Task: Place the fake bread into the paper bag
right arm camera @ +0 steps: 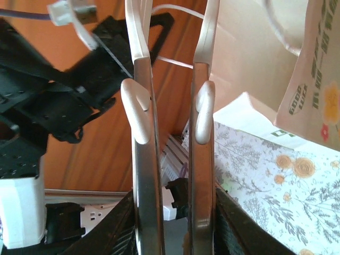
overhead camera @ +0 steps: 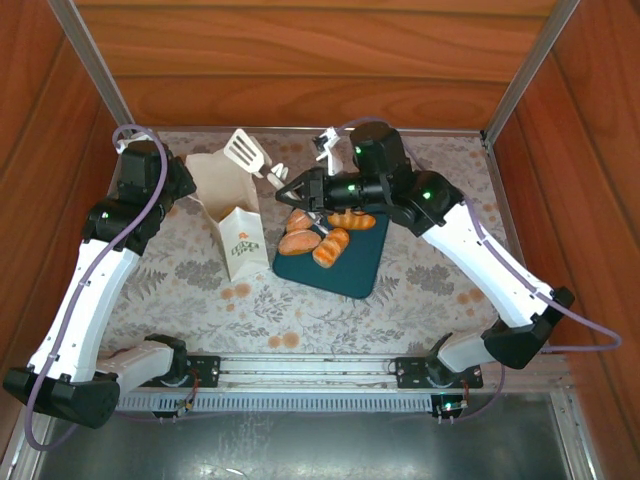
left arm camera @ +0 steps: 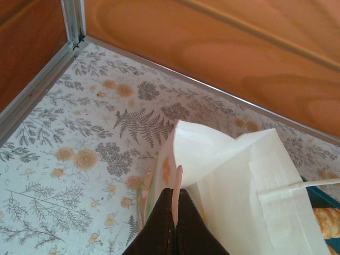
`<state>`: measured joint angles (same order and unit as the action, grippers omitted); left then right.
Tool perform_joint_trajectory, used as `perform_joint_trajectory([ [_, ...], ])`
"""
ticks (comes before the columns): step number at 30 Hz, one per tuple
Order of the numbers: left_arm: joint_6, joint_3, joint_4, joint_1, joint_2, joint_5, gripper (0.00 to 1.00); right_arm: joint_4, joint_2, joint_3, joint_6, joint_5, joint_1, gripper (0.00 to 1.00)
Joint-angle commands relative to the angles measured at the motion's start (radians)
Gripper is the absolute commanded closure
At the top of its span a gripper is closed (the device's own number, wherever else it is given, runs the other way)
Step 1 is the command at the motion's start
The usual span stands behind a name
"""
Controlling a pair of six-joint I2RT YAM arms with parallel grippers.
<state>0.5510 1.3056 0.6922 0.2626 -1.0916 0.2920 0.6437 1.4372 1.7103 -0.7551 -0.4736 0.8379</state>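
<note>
Left claw (left arm camera: 175, 202) pinching white paper bag (left arm camera: 228, 159) rim.

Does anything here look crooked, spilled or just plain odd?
The paper bag looks askew: the left gripper pinches its rim, leaving the top creased and lopsided. Nothing is spilled; the fake bread lies on the tray, and the right gripper holds tongs.

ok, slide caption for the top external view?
Left tool pinches rim of white paper bag; right tool holds slotted metal tongs beside golden-brown toy rolls on a dark teal tray.
</note>
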Motion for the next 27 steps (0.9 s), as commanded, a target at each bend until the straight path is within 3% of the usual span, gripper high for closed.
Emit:
perform_joint_trajectory([
  [1, -0.003, -0.006, -0.016, -0.003, 0.006, 0.007, 1.00, 0.036, -0.059, 0.079, 0.096, 0.016, -0.003, 0.65],
  [8, -0.006, -0.002, -0.017, -0.003, 0.004, 0.003, 1.00, 0.218, -0.187, 0.059, 0.154, 0.230, -0.058, 0.66],
  [15, -0.006, -0.002, -0.019, -0.003, 0.005, -0.007, 1.00, 0.396, -0.305, -0.157, 0.109, 0.460, -0.089, 0.66],
  [20, -0.005, 0.000, -0.019, -0.003, 0.005, -0.011, 1.00, 0.364, -0.343, -0.378, 0.002, 0.475, -0.092, 0.64],
  [27, -0.006, 0.006, -0.020, -0.003, 0.005, -0.017, 1.00, 0.268, -0.315, -0.559, -0.102, 0.453, -0.094, 0.59],
])
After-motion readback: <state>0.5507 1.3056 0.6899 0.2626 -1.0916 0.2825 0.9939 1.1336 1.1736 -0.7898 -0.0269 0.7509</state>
